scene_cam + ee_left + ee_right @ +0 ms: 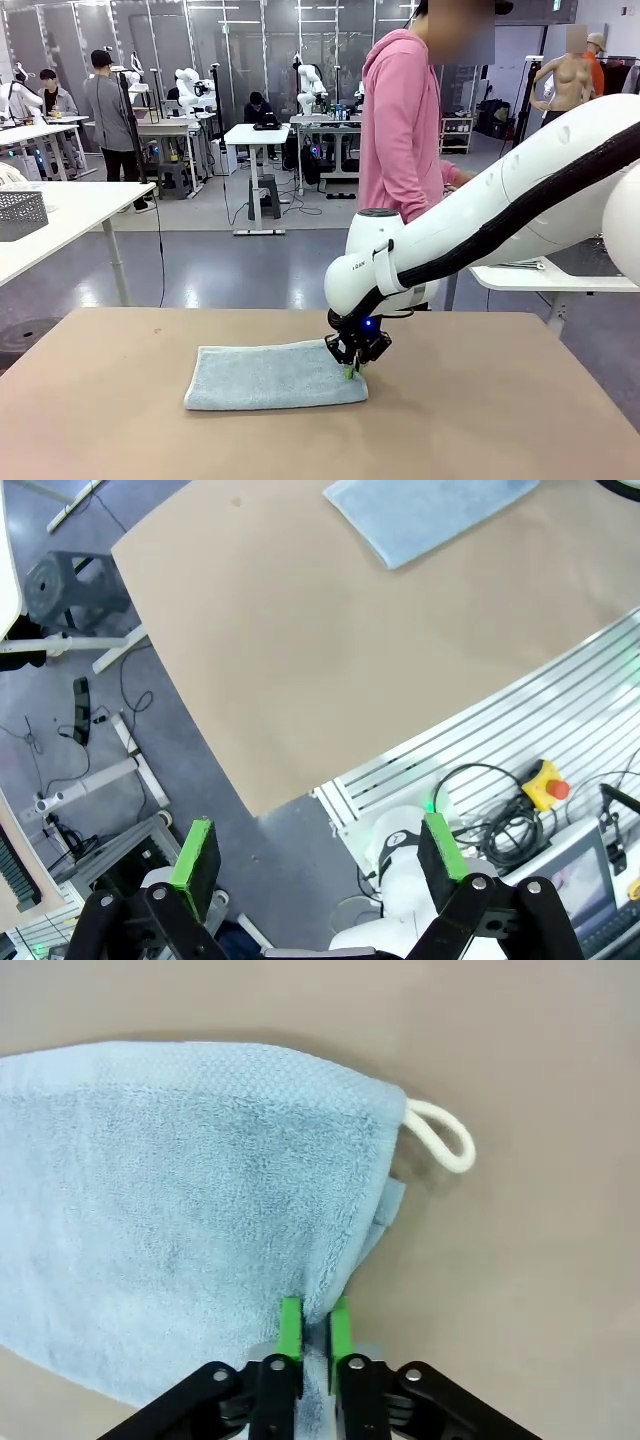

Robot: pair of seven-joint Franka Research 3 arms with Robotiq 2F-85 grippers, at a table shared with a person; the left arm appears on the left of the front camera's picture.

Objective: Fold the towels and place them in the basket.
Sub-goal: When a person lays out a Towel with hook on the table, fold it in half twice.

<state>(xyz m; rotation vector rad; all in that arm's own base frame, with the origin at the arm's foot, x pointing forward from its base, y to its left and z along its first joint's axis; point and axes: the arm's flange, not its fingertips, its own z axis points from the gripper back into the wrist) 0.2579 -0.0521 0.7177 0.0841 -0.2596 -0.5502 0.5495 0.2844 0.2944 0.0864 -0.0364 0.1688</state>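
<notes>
Two hands — the right hand (314,1312) pinches the blue-grey towel (180,1190) at its edge, the left hand (318,835) gapes wide, empty.

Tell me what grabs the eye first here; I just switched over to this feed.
The right gripper pinches the right-hand edge of the light blue-grey towel lying on the table, its white loop sticking out at the corner. The left gripper hangs open beyond the table's edge, and a person in a pink hoodie stands at the far side.

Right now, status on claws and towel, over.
Left claw open, away from blue towel. Right claw shut on its edge. Towel folded, flat on table. Person standing at far side.
</notes>
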